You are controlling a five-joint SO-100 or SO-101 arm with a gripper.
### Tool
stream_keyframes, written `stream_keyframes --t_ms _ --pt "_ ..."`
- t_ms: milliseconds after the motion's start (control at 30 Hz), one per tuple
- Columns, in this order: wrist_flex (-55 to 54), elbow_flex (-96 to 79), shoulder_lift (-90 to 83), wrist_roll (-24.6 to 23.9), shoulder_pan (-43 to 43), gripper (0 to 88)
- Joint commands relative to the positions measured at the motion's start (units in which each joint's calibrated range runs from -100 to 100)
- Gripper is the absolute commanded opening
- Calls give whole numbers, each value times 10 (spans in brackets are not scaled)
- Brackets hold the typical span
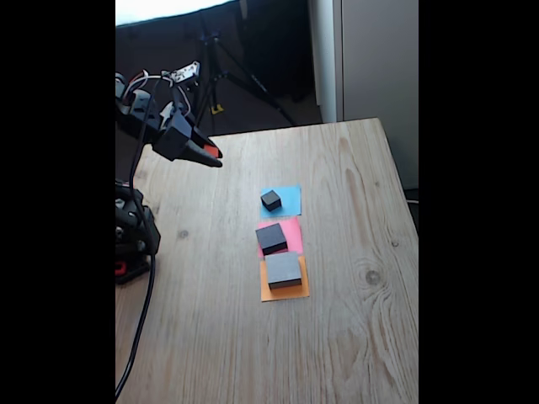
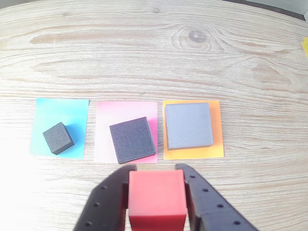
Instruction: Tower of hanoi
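My gripper (image 1: 210,155) hangs above the table's far left corner in the fixed view, shut on the tiny red cube (image 2: 157,197), which sits squarely between the black fingers (image 2: 110,197). Three dark blocks lie in a row apart from it. The smallest black block (image 2: 58,137) rests on blue paper (image 2: 72,110). The middle block (image 2: 132,139) lies turned on pink paper (image 2: 108,120), and the largest grey block (image 2: 188,125) sits on orange paper (image 2: 216,144). In the fixed view they run from far to near: small (image 1: 270,199), middle (image 1: 272,238), large (image 1: 283,269).
The arm's base (image 1: 130,231) stands at the wooden table's left edge (image 1: 126,337), with a black cable (image 1: 139,328) trailing toward the front. A tripod (image 1: 215,67) stands behind the table. Bare wood surrounds the papers on all sides.
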State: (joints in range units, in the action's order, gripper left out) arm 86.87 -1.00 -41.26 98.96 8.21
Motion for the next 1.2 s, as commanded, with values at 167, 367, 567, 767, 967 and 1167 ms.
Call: stream_keyframes --t_ms 167,367,567,767,967,1167 --pt "-121 -167 -38 10 46 11" --pt "-361 -388 -42 10 55 10" --pt "-620 -577 -16 10 64 10" --pt "-765 -607 67 -23 78 10" --pt "-927 -622 169 -11 103 10" --pt "-1024 -659 220 10 121 10"
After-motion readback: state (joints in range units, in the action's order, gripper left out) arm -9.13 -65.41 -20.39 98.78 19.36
